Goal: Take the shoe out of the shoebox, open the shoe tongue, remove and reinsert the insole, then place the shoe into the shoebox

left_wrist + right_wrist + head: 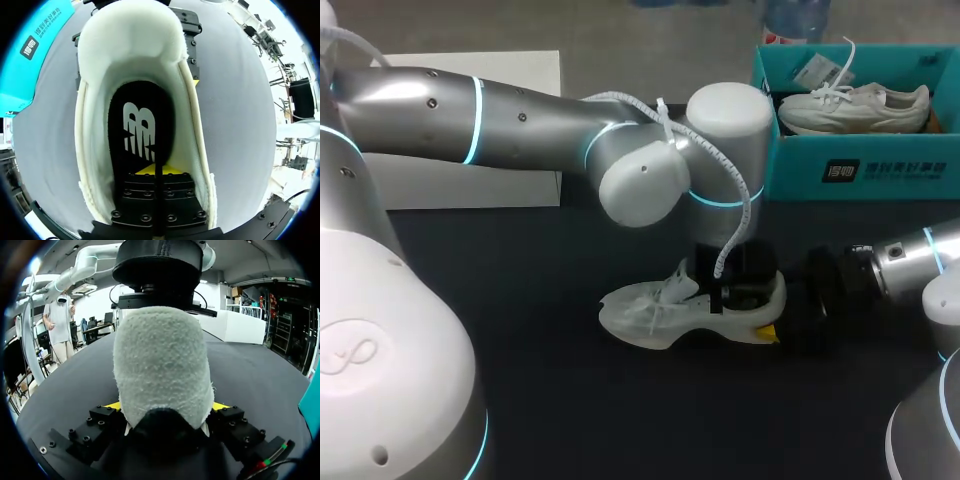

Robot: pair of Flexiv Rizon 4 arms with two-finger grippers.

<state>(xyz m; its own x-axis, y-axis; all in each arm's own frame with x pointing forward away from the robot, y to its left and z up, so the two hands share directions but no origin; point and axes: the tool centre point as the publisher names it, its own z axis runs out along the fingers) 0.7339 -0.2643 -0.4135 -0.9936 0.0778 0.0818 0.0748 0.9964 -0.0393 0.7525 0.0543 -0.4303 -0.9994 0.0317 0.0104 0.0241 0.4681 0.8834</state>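
A white shoe (655, 312) lies on the black table, toe toward my left side. My left arm reaches over from the left, and its gripper (730, 292) points down into the shoe's opening. In the left wrist view the left gripper (155, 172) is shut, its yellow tips together on the black insole (142, 130) that lies inside the shoe (192, 130). My right gripper (777, 308) comes in from the right at the heel. In the right wrist view the heel (162, 365) fills the gap of the right gripper (165, 407), with a finger against each side.
A teal shoebox (860, 170) stands at the back right with a second white shoe (855, 108) in it; its wall (30, 55) also shows beside the shoe in the left wrist view. A white flat board (470, 185) lies at the back left.
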